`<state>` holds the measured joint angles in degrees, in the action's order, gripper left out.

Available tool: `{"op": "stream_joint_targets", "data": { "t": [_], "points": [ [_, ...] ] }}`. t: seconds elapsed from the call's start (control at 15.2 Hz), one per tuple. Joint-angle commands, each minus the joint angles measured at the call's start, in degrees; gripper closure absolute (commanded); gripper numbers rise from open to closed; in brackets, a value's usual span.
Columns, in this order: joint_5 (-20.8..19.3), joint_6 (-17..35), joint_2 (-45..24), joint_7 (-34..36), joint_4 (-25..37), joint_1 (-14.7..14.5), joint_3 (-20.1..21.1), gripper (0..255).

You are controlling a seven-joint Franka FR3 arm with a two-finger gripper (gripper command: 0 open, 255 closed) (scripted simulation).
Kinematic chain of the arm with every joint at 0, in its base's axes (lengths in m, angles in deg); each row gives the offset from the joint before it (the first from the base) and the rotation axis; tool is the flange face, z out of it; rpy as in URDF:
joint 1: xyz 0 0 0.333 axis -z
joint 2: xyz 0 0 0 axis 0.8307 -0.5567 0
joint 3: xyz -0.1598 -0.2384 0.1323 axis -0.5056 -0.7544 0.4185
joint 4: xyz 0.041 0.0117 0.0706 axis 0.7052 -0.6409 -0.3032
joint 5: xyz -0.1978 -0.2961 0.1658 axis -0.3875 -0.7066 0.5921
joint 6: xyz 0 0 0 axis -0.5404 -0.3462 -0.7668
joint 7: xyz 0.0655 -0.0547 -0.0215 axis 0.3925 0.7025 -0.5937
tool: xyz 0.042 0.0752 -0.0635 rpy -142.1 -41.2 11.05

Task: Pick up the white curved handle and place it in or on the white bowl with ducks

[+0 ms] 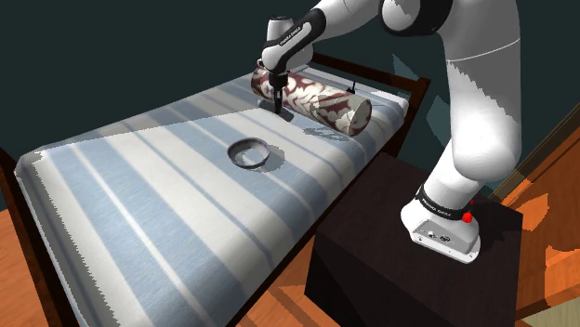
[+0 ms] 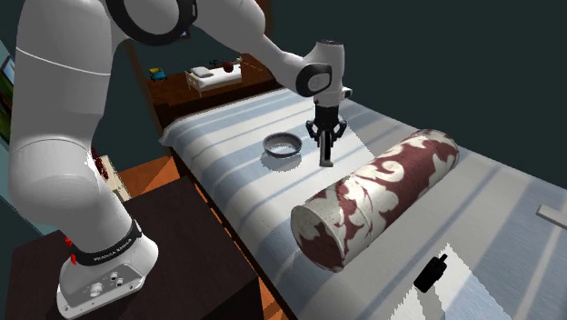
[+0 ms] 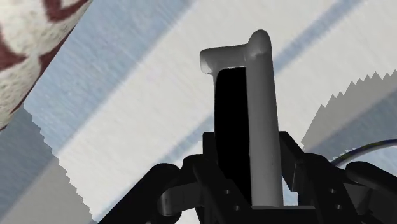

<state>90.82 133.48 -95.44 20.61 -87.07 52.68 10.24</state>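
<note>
Gripper (image 1: 276, 100) clamped on handle (image 3: 264, 114), fingers pinching straight shaft, hooked end sticking out beyond them. Handle held above bed (image 1: 139, 204), just beside bolster (image 1: 321, 102). Bowl (image 1: 234, 156) on bed, farther from bolster than gripper.

This is a bedroom in a home. A bed (image 1: 139, 204) with a blue and white striped cover and a dark wooden frame (image 1: 416, 98) carries a red and white patterned bolster (image 1: 325, 102). The floor (image 1: 14, 297) is orange wood and the walls (image 1: 112, 46) are dark teal.
</note>
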Motion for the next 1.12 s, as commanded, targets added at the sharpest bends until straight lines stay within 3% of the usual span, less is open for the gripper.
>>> {"op": "stream_joint_targets", "data": {
  "t": [0.0, 0.53, 1.06],
  "points": [
    [-0.4, -0.3, 0.9, 1.3, -0.7, -1.0, 0.1, 255],
    [-2.6, 1.1, 3.9, 11.7, -5.1, -9.2, 1.3, 255],
    [-4.5, 0.7, 4.2, 21.6, -5.2, -16.5, 2.8, 255]
  ]
}}
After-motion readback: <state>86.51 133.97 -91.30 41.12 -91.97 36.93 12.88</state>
